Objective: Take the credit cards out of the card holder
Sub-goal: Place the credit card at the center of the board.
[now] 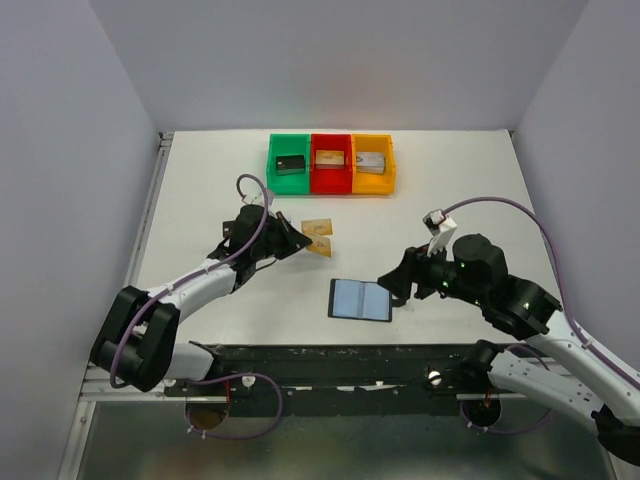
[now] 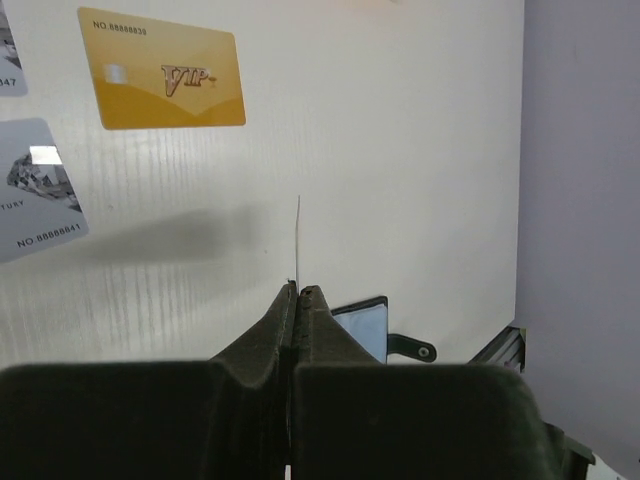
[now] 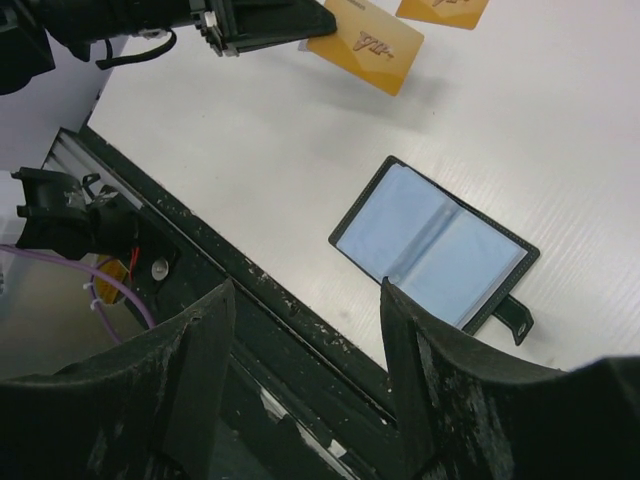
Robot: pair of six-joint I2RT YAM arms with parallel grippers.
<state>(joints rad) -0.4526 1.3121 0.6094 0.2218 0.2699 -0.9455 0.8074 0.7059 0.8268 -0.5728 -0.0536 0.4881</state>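
Note:
The card holder [image 1: 360,299] lies open on the table, blue-grey faces up, also seen in the right wrist view [image 3: 430,245] and just past the left fingers [image 2: 365,325]. My left gripper [image 1: 292,240] [image 2: 298,290] is shut on a gold credit card [image 3: 365,40], seen edge-on [image 2: 298,235], held above the table. Another gold card [image 2: 165,80] [image 1: 318,224] lies flat beyond it. A silver-grey card [image 2: 35,190] lies to its left. My right gripper [image 1: 392,280] [image 3: 306,290] hangs open and empty over the table, beside the card holder.
Green [image 1: 272,165], red [image 1: 331,186] and yellow [image 1: 390,165] bins stand in a row at the back, each with cards inside. The black rail runs along the table's near edge [image 3: 250,280].

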